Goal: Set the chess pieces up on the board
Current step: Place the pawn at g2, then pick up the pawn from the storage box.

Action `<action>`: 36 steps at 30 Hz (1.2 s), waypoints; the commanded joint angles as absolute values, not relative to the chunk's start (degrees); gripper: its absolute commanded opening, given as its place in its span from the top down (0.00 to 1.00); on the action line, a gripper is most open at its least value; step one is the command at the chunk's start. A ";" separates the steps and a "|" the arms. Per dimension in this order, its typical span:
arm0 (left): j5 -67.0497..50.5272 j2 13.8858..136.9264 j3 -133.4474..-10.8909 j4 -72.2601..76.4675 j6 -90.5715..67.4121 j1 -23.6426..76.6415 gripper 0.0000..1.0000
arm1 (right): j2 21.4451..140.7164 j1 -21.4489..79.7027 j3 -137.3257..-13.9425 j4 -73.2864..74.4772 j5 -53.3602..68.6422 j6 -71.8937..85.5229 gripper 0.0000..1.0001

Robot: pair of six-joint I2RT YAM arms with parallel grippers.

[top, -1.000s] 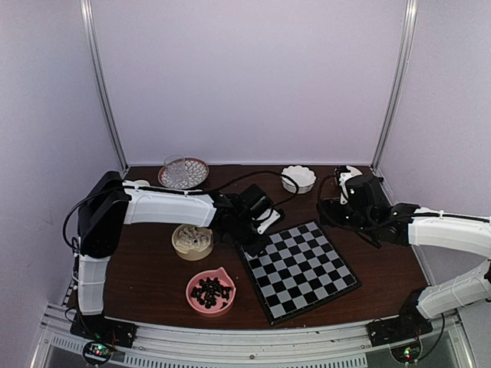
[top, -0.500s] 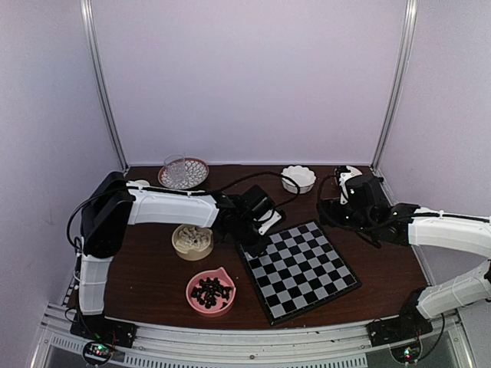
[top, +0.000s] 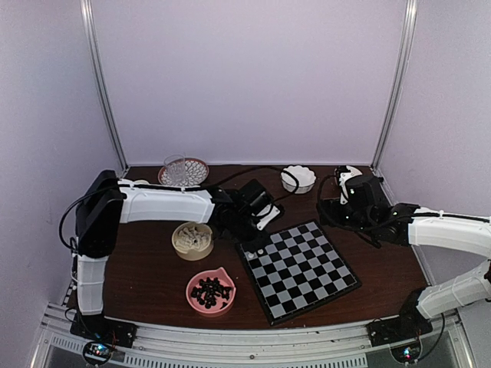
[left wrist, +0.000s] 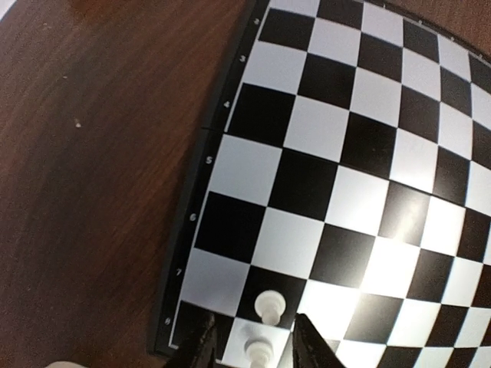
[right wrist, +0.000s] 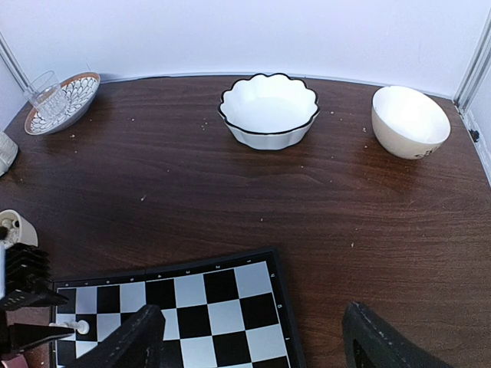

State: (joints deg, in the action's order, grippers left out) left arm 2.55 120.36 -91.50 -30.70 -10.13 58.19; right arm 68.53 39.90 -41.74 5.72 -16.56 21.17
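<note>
Left wrist view: the left claw (left wrist: pixel 255 346) stands narrowly parted around a white piece (left wrist: pixel 259 353) on the board (left wrist: pixel 345 153) corner, frame bottom, beside another piece (left wrist: pixel 268 307); placing looks done, so lift straight up; right claw (right wrist: pixel 261 341) wide, empty.

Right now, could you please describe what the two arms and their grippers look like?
Both the left arm and right arm have white tubular links with black joint housings, and black cables loop alongside. The left gripper and right gripper each have two dark fingers.
</note>
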 commanded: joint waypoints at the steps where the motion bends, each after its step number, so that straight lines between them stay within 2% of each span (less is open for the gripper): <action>1: 7.73 108.42 -89.46 -30.50 -9.37 58.41 0.64 | 68.23 40.34 -41.40 4.90 -17.08 21.27 0.17; 6: 15.51 96.78 -80.38 -28.26 -10.05 58.29 0.60 | 68.38 40.34 -41.31 4.66 -16.87 21.31 0.17; 13: 28.15 86.25 -65.50 -26.61 -14.26 56.65 0.64 | 68.50 40.34 -41.02 4.06 -15.97 21.79 0.17; 18: 25.39 80.73 -55.33 -22.05 -17.49 50.71 0.68 | 69.37 40.34 -41.19 3.61 -15.32 21.97 0.17; 26: 20.69 84.26 -51.84 -19.22 -18.60 45.23 0.76 | 70.14 40.34 -41.57 3.49 -14.98 22.19 0.17; 36: 18.63 89.30 -53.26 -18.98 -19.51 41.80 0.77 | 71.00 40.34 -41.74 3.38 -14.51 22.28 0.17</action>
